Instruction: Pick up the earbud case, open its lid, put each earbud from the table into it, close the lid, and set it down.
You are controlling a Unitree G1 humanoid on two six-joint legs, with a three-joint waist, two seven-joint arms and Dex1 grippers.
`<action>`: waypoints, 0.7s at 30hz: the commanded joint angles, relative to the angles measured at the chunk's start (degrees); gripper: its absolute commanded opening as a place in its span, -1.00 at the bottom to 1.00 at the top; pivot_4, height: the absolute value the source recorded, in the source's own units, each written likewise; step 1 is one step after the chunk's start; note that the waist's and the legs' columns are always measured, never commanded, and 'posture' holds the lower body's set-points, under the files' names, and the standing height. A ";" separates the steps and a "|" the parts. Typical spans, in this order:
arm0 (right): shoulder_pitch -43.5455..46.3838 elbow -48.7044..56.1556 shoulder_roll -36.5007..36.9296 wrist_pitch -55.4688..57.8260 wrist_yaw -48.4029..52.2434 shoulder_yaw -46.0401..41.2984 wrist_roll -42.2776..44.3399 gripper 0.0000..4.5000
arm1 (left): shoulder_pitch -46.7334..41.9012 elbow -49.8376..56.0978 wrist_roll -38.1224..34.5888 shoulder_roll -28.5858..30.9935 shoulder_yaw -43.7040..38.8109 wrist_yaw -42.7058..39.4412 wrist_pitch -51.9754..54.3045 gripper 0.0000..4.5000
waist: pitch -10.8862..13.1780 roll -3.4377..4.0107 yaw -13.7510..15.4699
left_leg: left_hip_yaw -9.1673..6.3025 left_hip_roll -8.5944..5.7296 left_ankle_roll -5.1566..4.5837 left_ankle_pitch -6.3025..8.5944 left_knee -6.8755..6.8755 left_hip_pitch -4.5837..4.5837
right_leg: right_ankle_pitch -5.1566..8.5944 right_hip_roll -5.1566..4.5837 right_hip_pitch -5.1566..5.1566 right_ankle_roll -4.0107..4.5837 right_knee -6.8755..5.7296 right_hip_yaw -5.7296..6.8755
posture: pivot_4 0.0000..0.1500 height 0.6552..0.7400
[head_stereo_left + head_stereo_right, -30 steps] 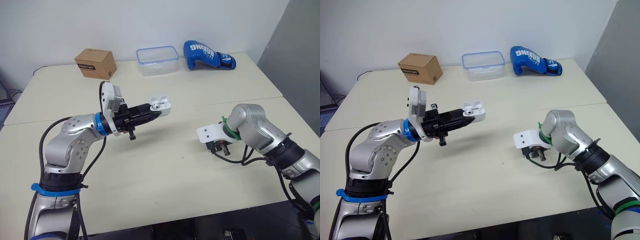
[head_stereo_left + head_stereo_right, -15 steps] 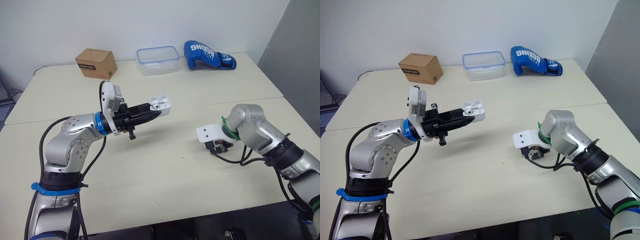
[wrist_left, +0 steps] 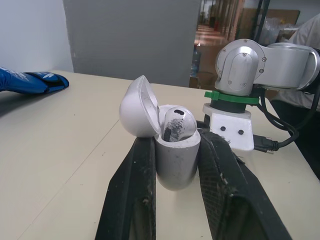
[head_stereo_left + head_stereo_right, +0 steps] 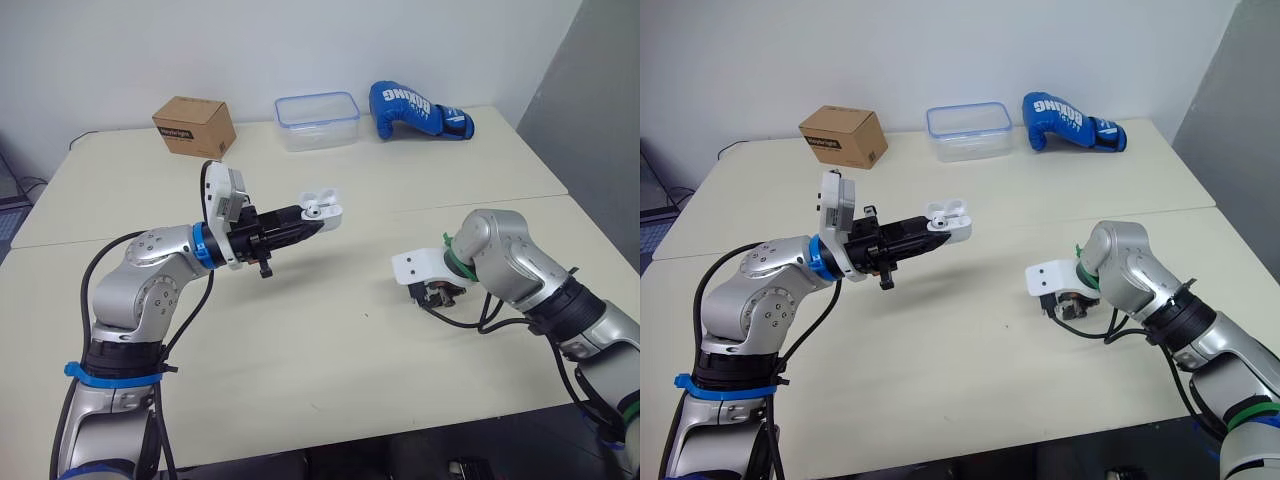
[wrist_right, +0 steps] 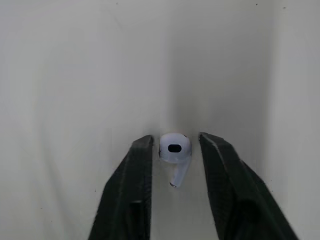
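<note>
Our right hand brackets the earbud on the table, fingers parted, its stem lying along them. Well left of that earbud, our left hand clamps the open-lidded earbud case aloft.

The left arm reaches forward above the table, its gripper clamped on the case. The right arm bends inward, its gripper pointing down, fingers apart.
</note>
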State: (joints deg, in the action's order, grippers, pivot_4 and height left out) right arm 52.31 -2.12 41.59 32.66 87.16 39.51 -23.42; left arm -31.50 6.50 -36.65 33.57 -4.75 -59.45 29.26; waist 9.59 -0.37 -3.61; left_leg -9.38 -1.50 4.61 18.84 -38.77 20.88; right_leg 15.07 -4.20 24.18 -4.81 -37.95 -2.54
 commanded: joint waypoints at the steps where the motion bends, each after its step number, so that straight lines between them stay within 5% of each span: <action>1: 0.04 1.07 0.04 -0.41 0.76 -0.27 -0.34 -0.84 | -0.84 1.10 -0.17 -0.01 -0.78 -0.13 -1.42 -0.65 | 0.00 0.00 0.01 | 0.00 0.00 0.00 0.00 0.00 0.00 | 0.00 0.00 0.00 0.00 0.00 0.00 | 1.00 1.00; 12: 0.27 1.36 0.21 0.09 1.19 -0.19 -0.67 -0.84 | -1.12 0.74 -0.12 -0.23 -0.52 -0.16 -1.96 -0.65 | 0.00 0.00 0.03 | 0.00 0.00 0.00 0.00 -0.01 0.00 | 0.00 0.00 0.00 0.00 0.00 0.00 | 1.00 1.00; 21: -0.19 2.41 0.23 1.78 0.50 -0.95 -0.32 0.55 | -0.71 0.45 0.78 -0.78 -0.63 0.67 -2.89 -0.65 | 0.00 0.00 0.24 | 0.00 0.00 0.00 0.00 -0.01 0.00 | 0.00 0.00 0.00 0.00 0.00 0.00 | 1.00 1.00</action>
State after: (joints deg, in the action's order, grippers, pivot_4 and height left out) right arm 52.29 -1.36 41.56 34.09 87.06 39.48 -23.58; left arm -31.50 6.36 -36.02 32.79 -4.73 -59.16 27.89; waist 9.59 -0.37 -3.37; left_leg -9.39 -1.50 4.61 18.84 -38.78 20.88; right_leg 15.07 -4.20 24.18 -4.81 -37.95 -2.54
